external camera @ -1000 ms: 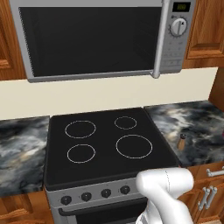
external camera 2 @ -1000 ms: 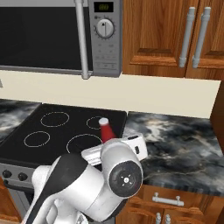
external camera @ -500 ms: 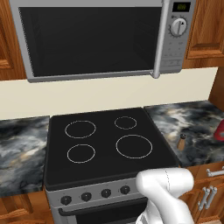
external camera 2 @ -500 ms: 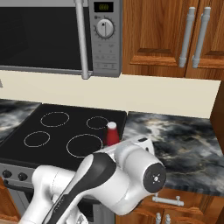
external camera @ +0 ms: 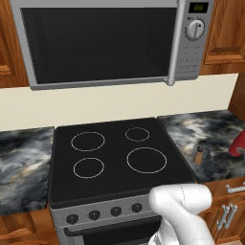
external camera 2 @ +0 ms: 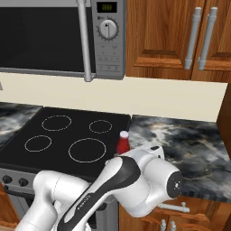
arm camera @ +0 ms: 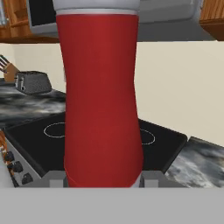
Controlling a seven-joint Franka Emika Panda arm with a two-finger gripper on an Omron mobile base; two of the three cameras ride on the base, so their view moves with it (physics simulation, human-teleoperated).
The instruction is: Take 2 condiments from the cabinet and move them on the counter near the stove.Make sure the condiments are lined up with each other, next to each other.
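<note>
A: How does the arm sit?

B: In the right base view it rises from the lower left, bends through a dark elbow and ends in a big white wrist low in the middle, above the front edge of the counter (external camera 2: 189,149). In the left base view only a white rounded link shows at the lower right, in front of the stove (external camera: 110,158).

A: And the gripper?

B: The hand view has the gripper (arm camera: 103,178) closed partway around the red bottle (arm camera: 101,100); a grey pad presses each side of its base. The bottle stands upright between them, held.

A: Where is that bottle in the room?

B: In the right base view its pale cap and red shoulder (external camera 2: 122,142) poke up just behind the wrist, beside the stove's right edge. In the left base view a red sliver (external camera: 238,143) shows at the far right, over the counter.

A: The other condiment?

B: The tan-brown shaker (external camera: 198,155) with its black cap stands upright on the counter just right of the stove.

A: Any writing?

B: The microwave (external camera: 105,43) has a small green display, too blurred to read. The bottle carries no label I can make out.

A: What is cut off?

B: The bottle's body is hidden by the wrist in the right base view, its cap is cropped in the hand view. A toaster (arm camera: 33,82) and a knife block (arm camera: 8,70) sit far left there, small and dim
</note>
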